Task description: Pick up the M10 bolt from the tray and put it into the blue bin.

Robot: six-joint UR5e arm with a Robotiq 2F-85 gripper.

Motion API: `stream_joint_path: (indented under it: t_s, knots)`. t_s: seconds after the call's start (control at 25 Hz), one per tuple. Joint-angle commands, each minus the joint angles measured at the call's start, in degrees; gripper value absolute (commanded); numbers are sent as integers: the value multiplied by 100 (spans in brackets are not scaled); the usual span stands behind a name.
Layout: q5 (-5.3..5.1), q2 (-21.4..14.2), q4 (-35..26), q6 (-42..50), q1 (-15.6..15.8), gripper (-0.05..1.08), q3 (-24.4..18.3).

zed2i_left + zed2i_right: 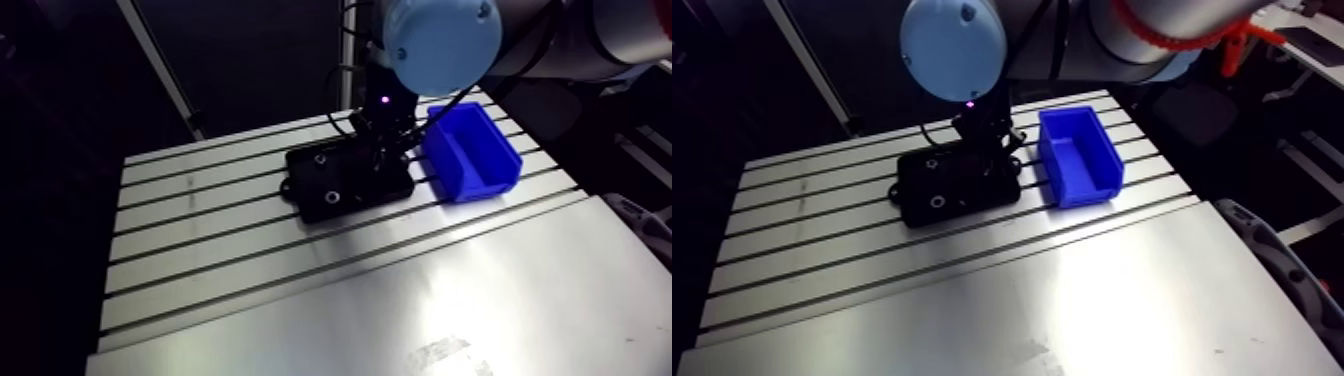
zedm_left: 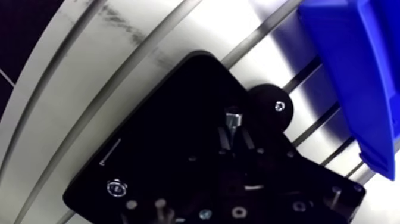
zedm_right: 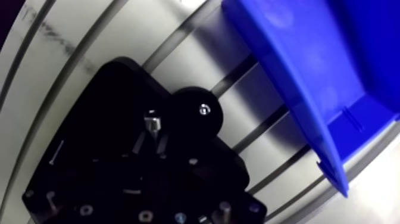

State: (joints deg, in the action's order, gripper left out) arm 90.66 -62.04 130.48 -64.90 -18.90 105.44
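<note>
Slotted table point(image 1: 300, 300) bears black tray point(image 2: 166, 131) and blue bin point(image 1: 470, 150); end effector point(image 2: 232, 128) clamped on M10 bolt point(image 2: 232, 115).

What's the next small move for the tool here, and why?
Probably a short straight lift, if the grasp checks out. The tool is down at the bolt, which stands upright on the black tray. The blue bin sits beside the tray, and its wall has to be cleared before any sideways travel.
</note>
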Motion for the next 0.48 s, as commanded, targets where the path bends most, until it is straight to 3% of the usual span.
stream_joint_path:
  t_s: [0.04,0.48]
  knots:
    - [9,-13,0,0,0,87,-19]
    - [-17,-216,-106,-9,26,104,-80]
